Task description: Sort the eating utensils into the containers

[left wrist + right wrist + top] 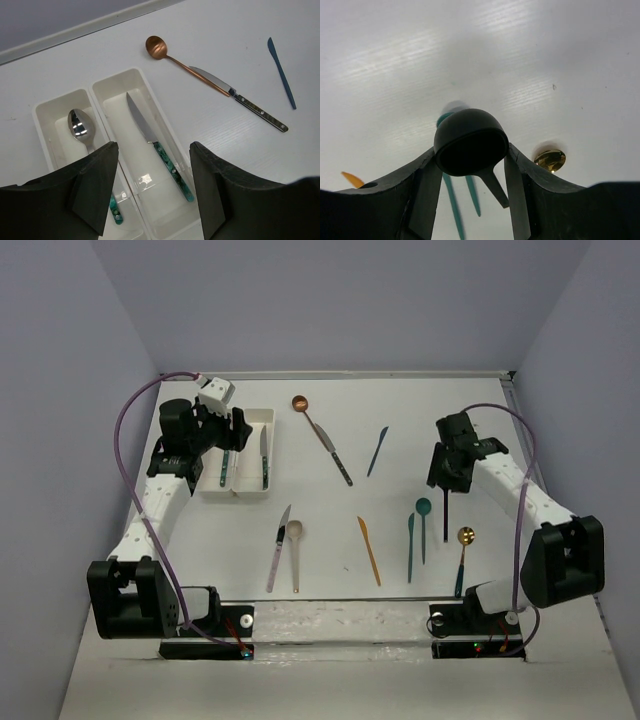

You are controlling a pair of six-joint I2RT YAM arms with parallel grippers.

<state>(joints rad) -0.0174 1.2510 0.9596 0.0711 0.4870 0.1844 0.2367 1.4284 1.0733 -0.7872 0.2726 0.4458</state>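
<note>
Two white trays stand side by side at the left (270, 420). In the left wrist view the left tray (42, 127) holds a silver spoon (79, 125) with a teal handle. The right tray (112, 85) holds a teal-handled knife (159, 150). My left gripper (154, 190) hovers open and empty above the trays (230, 435). My right gripper (447, 480) is shut on a black spoon (470, 140), held by its bowl above the table with the handle (446, 520) hanging down.
On the table lie a copper spoon (300, 403), a dark-handled knife (337, 458), a blue knife (377, 450), a pink-handled knife (277, 550), a beige spoon (295, 550), an orange knife (369, 550), a teal knife (410, 545), a teal spoon (423, 508) and a gold spoon (465, 536).
</note>
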